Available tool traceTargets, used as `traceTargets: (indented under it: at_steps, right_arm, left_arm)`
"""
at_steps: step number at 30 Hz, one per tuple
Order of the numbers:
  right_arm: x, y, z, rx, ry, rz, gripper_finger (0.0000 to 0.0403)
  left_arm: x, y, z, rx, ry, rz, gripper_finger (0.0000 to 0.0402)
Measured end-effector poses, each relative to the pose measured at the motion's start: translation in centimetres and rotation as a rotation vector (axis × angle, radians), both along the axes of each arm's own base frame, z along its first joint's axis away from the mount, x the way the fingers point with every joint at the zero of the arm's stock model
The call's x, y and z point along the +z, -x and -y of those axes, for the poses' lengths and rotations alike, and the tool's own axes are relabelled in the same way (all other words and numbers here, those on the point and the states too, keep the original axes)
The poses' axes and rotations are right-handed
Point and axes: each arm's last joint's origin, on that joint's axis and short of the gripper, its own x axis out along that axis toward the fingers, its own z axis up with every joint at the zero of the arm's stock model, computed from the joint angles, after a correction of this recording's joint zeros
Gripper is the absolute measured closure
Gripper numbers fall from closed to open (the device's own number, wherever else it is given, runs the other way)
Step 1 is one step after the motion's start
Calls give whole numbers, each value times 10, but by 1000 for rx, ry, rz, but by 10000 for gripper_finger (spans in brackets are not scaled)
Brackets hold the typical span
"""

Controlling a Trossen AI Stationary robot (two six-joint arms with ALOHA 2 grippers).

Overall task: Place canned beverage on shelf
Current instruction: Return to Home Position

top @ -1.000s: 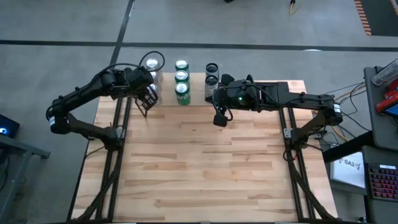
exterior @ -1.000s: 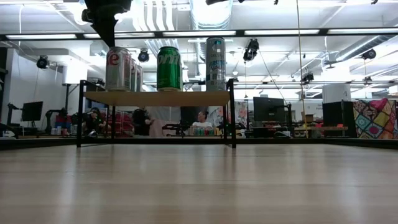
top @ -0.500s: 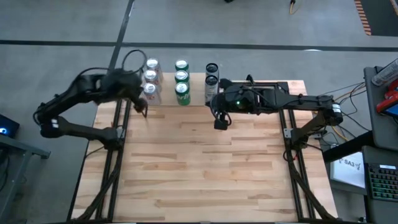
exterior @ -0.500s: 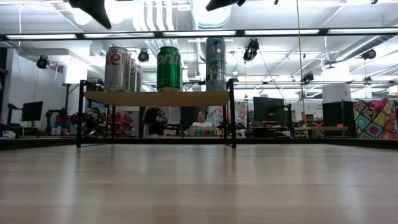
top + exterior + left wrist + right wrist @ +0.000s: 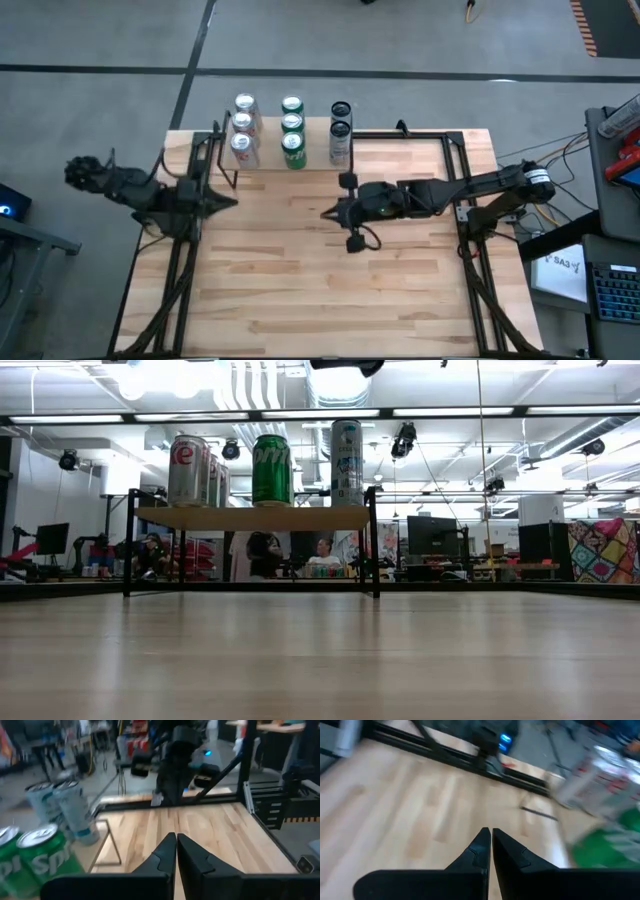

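Eight cans (image 5: 292, 126) on the shelf (image 5: 250, 518), seemingly people (image 5: 262, 555) beyond the tabletop (image 5: 320, 660); left gripper (image 5: 176, 837) and right gripper (image 5: 491, 831) closed.

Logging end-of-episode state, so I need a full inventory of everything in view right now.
silver-red cans: 3, silver with red lettering, a row at the shelf's left end in the high view.
green cans: 3, green, a row at mid-shelf.
white-blue cans: 2, white and blue, a row at the shelf's right end.
shelf: 1, light wood on black legs, at the table's far edge.
table: 1, light wood, under it all.
people: at least two, in the room behind the table.
left gripper: 1, dark, shut, over the table's left side, in front of the shelf.
right gripper: 1, dark, shut, over mid-table.
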Motion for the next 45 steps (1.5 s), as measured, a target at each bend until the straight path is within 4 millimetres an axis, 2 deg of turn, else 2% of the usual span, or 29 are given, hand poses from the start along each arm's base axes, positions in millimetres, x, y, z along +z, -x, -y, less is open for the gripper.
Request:
traceTargets:
  at_steps: [3,9,14,19,26,35,45]
  right_arm:
    - [-8,7,1,93,-58,46,394]
    - [-21,32,16,71,-76,139,394]
    - [-32,60,32,115,-147,269,394]
    - [-48,91,46,75,-211,364,394]
    - [-66,131,51,35,-282,468,394]
    - [-88,162,49,34,-329,552,394]
    - [-127,196,46,58,-373,684,394]
  left_arm:
    - [-18,3,7,-35,-56,46,402]
    - [-45,8,8,-72,-107,89,402]
    - [-61,12,5,-69,-106,176,402]
    - [-74,25,-3,-62,-77,232,402]
    - [-95,41,-13,-52,-7,336,402]
    - [-114,26,-5,-37,-5,370,402]
    - [-136,21,-3,-34,42,335,402]
